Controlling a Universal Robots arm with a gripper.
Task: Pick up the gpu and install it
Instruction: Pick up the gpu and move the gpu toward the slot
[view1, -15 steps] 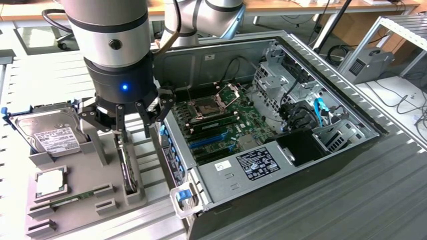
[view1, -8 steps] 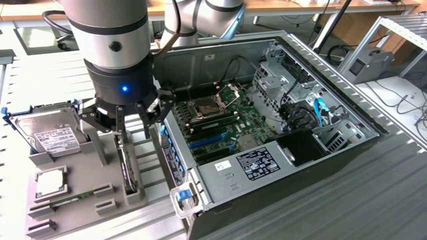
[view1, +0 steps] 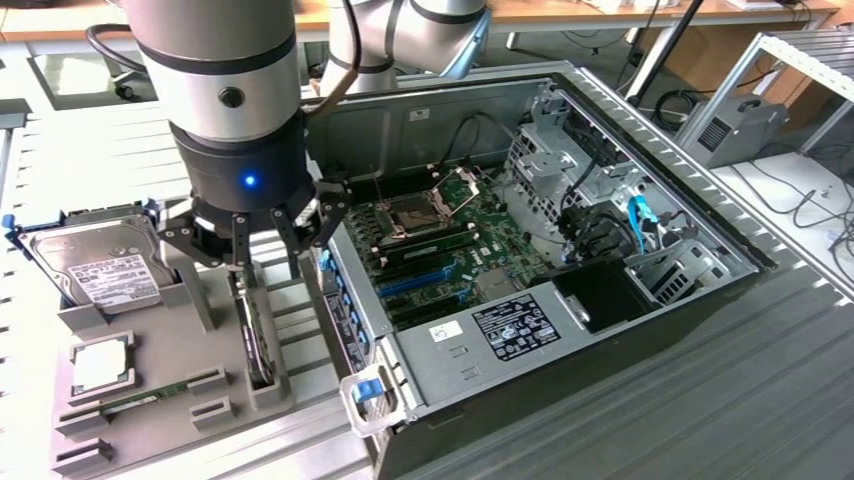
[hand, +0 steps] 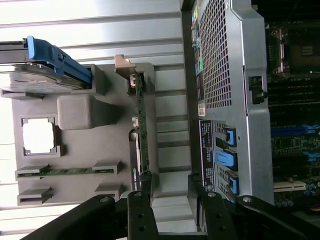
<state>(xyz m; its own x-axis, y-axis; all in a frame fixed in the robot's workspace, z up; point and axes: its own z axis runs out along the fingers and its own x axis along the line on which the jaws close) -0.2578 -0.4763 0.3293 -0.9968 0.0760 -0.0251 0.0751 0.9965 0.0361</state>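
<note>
gripper hovers with fingers part open and empty, the gpu standing on edge in its tray slot just below the fingertips, untouched, so the pick and the install in the case both remain.

Your exterior cam sits high, tilted down across the open case and grey tray, mid range. Wrist cam looks straight down, close. You get overlap on the tray's case-side edge, the gpu and the case's rear wall.
</note>
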